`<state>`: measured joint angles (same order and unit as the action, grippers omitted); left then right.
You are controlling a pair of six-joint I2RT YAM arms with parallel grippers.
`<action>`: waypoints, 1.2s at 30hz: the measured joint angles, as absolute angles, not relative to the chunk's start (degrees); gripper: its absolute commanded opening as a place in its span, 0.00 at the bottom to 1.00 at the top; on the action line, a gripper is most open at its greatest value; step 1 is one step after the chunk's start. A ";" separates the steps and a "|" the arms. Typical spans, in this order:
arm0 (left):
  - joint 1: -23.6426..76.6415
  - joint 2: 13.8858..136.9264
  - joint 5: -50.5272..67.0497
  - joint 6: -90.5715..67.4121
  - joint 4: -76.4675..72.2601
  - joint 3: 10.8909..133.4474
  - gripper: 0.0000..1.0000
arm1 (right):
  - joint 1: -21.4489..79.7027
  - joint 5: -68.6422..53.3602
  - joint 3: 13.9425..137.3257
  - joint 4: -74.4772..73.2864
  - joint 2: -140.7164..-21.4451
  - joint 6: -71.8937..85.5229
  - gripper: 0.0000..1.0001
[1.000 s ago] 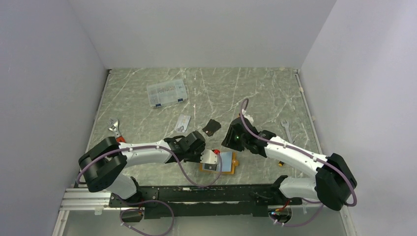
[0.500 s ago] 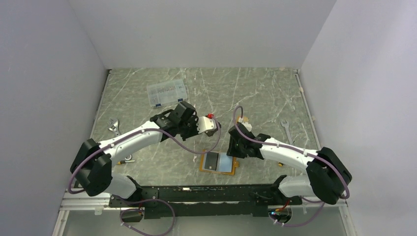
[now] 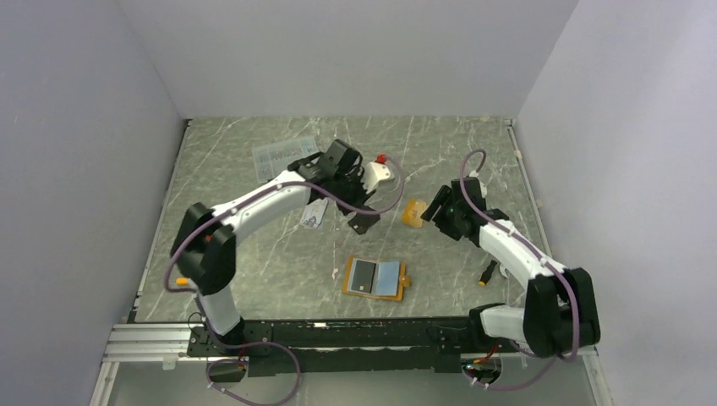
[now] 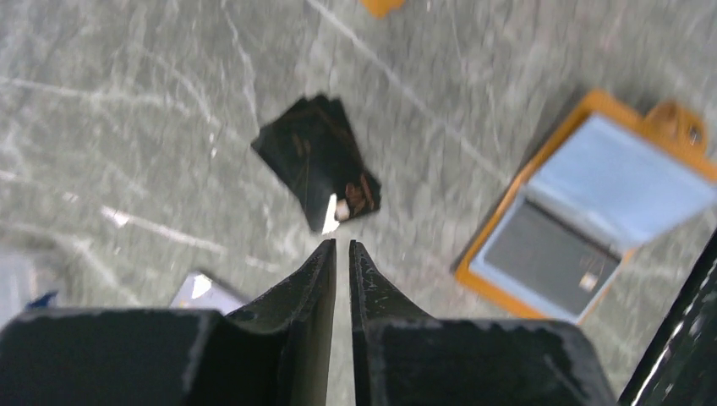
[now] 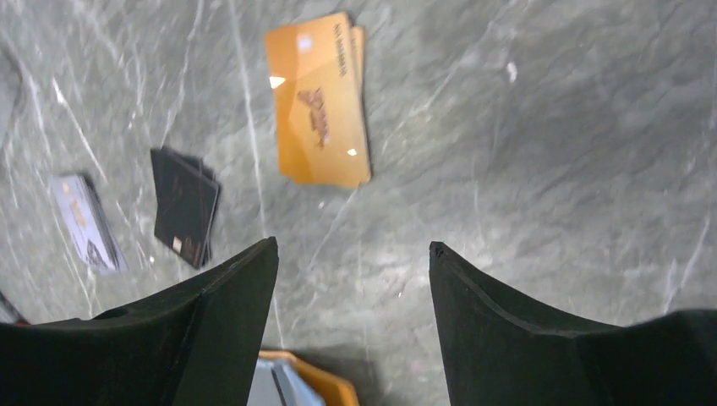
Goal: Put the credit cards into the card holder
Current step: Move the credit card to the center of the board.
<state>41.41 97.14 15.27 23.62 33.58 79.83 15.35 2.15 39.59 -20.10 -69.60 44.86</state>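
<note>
Closest to the arms' bases, the card holder (image 3: 390, 278) is lying open and flat on the green marbled table (image 3: 254, 254). It is showing its pale blue inside, and one dark grey card (image 3: 364, 276) is sitting in its left half. A little farther out, three small lots of cards are lying in a row across the table, and none of them are touching. The silver-grey card (image 3: 314, 213) is lying on the left, the black cards (image 3: 365, 222) in the middle and the orange cards (image 3: 413, 213) on the right. The left arm is reaching out over the middle of the table. The left gripper (image 4: 342, 247) is pointing down right by the black cards, and it is not touching them. Its two fingers are sitting almost together, with only a thin crack between them, and they are holding nothing. The right gripper (image 5: 353, 249) is hanging near the orange cards, on their right side. Its fingers are spread wide apart with only bare table showing between them. In the right wrist view the orange cards are lying one on top of another, slid a little out of line. Farthest away, a clear plastic box (image 3: 283, 156) is sitting toward the back left, and the left arm is crossing in front of part of it.
</note>
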 measured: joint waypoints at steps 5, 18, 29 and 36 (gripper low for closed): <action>41.15 109.12 20.03 16.01 31.86 89.86 0.16 | 8.56 -3.44 39.66 -13.72 -78.76 43.57 0.67; 38.48 122.28 30.22 1.65 22.63 96.25 0.16 | 3.60 -16.03 49.30 1.30 -98.98 43.42 0.63; 37.17 122.96 31.68 -1.34 18.04 96.47 0.15 | 4.99 -19.57 44.27 10.00 -98.37 45.82 0.61; 37.17 123.48 31.51 -0.80 17.72 94.76 0.15 | 8.36 -19.70 39.64 12.60 -95.48 48.27 0.61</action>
